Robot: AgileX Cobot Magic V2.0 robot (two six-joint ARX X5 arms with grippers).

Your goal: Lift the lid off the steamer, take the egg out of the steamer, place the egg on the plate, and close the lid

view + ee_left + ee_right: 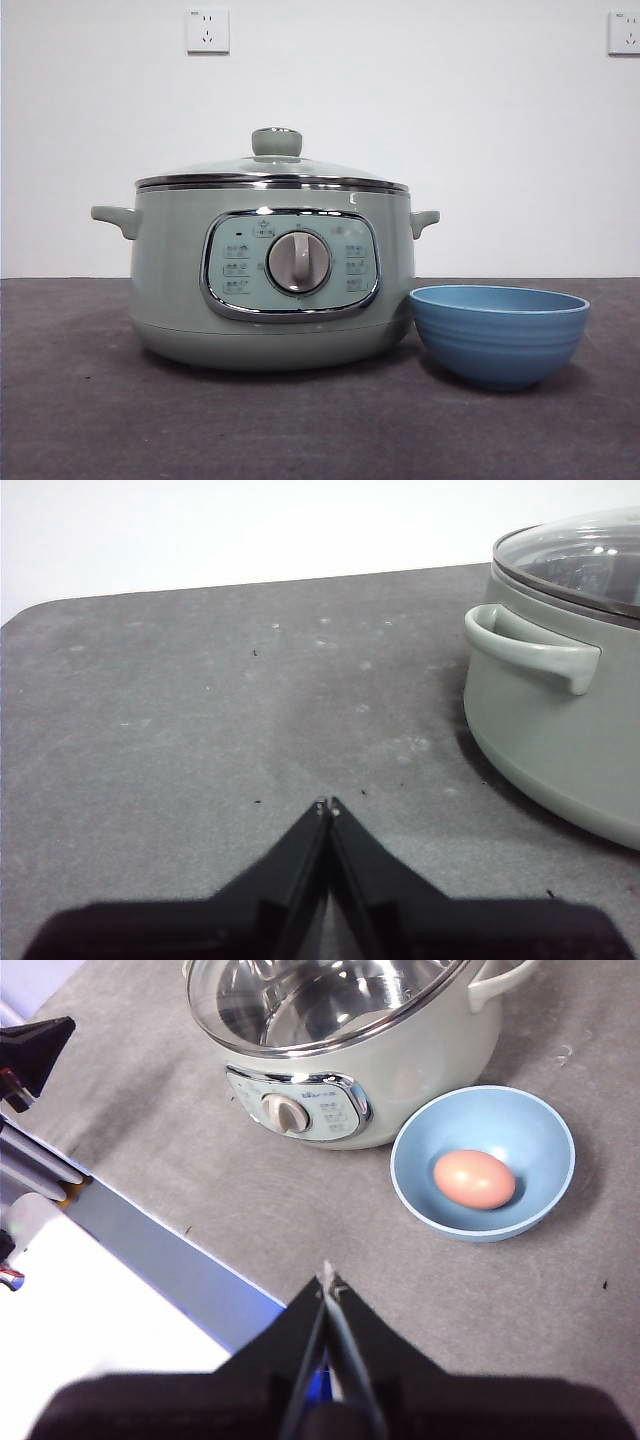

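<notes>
Task looks done – egg (pixel 474 1178) is lying in the plate (pixel 545 1140), lid (pixel 272 172) is sitting square on the steamer (pixel 180 290).

Right hand (pixel 327 1278) is hovering above the worktop (pixel 480 1300) w/ jaws pressed together, holding nothing. Plate is lying just ahead of it and off to one side, egg's long axis running roughly across the hand's line of view. Beyond the plate, nearly touching it, the steamer is standing w/ dial (pixel 287 1114) facing the hand.

Left hand (pixel 327 807) is also sitting w/ jaws closed and empty, low over bare worktop; steamer handle (pixel 530 652) is sitting ahead and to the side, apart from it.

Right arm is the nearer one to plate and egg – judging no further grasp is needed. Open room: plenty of bare worktop around both hands; worktop edge is running close beside the right hand, so any retreat should be minding that side.
</notes>
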